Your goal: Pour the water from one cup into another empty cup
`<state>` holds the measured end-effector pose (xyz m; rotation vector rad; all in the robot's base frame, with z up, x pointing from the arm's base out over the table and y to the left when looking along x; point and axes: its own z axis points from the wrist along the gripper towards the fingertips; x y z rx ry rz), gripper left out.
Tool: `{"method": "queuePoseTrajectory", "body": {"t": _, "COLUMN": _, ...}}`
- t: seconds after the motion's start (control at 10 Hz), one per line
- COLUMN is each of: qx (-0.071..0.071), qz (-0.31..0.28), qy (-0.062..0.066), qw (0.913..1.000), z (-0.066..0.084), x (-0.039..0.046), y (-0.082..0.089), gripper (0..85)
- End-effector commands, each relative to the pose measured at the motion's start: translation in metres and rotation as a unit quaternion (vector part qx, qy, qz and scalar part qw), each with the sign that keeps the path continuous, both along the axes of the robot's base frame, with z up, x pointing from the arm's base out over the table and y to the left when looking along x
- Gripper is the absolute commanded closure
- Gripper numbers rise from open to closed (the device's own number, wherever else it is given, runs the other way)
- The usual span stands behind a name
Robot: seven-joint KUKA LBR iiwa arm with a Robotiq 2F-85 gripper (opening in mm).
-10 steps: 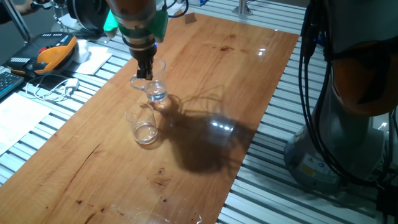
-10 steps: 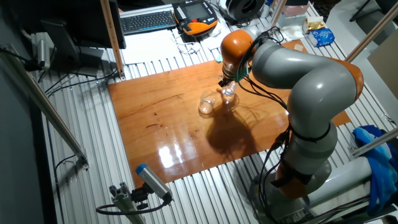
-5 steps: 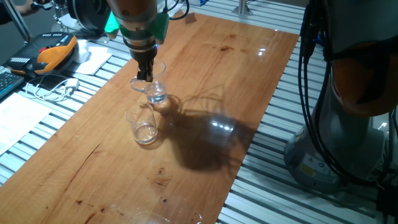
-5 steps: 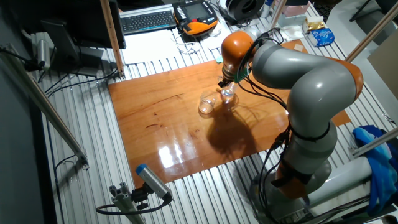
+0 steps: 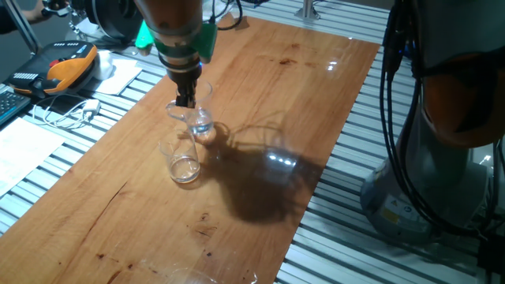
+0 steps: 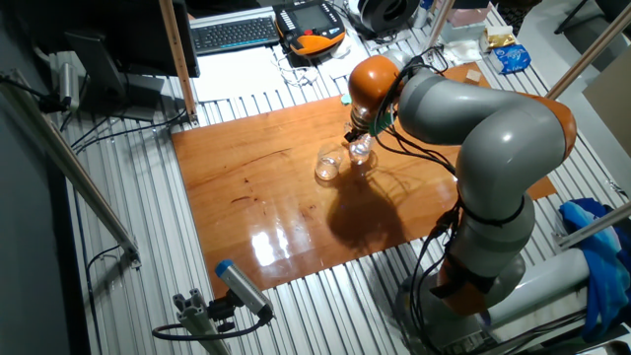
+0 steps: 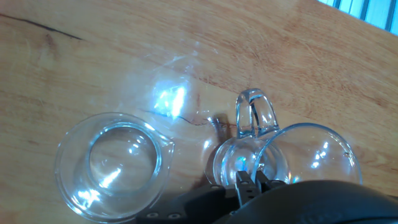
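No readable brand, label or writing in any view. Hand (image 5: 185,100) pinched narrow on rim of handled mug (image 5: 196,113), mug tilted over wooden surface (image 5: 260,102). Water (image 5: 202,124) pooled low in mug. Tumbler (image 5: 181,158) upright, just beside mug, apart from it.

Hand view: fingertips (image 7: 247,180) closed on mug (image 7: 292,155) rim, loop handle (image 7: 254,115) plain, tumbler (image 7: 114,163) looks dry, though glare makes that uncertain. Other fixed view: whole arm (image 6: 493,138) visible, glasses tiny.

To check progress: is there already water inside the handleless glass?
No, the handleless glass looks empty in the hand view, standing upright beside the mug.
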<state>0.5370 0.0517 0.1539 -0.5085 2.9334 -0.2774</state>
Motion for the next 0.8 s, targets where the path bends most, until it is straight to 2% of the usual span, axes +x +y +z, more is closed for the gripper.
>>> {"method": "queuePoseTrajectory", "body": {"t": 0.0, "qx": -0.002, "qz": -0.001, "qy": -0.001, "qw": 1.0000, "z": -0.0011, "x": -0.0010, "y": 0.0005, "gripper": 85.0}}
{"method": "queuePoseTrajectory", "body": {"t": 0.2, "qx": 0.005, "qz": -0.002, "qy": 0.002, "qw": 1.0000, "z": -0.0011, "x": -0.0020, "y": 0.0007, "gripper": 85.0}}
{"method": "queuePoseTrajectory", "body": {"t": 0.3, "qx": 0.015, "qz": -0.005, "qy": 0.010, "qw": 0.9998, "z": -0.0008, "x": -0.0020, "y": 0.0007, "gripper": 85.0}}
{"method": "queuePoseTrajectory", "body": {"t": 0.5, "qx": 0.050, "qz": -0.015, "qy": 0.036, "qw": 0.9980, "z": -0.0008, "x": -0.0020, "y": 0.0007, "gripper": 85.0}}
{"method": "queuePoseTrajectory", "body": {"t": 0.7, "qx": 0.071, "qz": -0.025, "qy": 0.060, "qw": 0.9953, "z": -0.0008, "x": -0.0020, "y": 0.0007, "gripper": 85.0}}
